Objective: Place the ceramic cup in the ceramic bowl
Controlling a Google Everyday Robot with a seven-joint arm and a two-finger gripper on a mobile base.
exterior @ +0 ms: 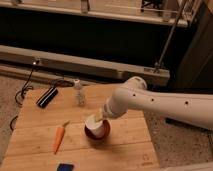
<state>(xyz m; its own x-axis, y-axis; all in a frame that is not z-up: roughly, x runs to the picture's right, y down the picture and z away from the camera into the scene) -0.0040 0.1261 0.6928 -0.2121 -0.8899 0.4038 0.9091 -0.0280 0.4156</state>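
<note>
The white ceramic cup [97, 125] sits tilted inside the reddish-brown ceramic bowl [98, 136], near the middle of the wooden table [125, 145]. My gripper [101, 116] reaches in from the right on the white arm and is right at the cup's upper rim, touching or nearly touching it. The bowl's far side is hidden by the cup.
An orange carrot [59, 138] lies left of the bowl. A slim clear shaker bottle [78, 92] stands behind it. A black oblong object [47, 97] lies at the back left, and a blue object [65, 167] is at the front edge. Cables [22, 92] run on the floor to the left.
</note>
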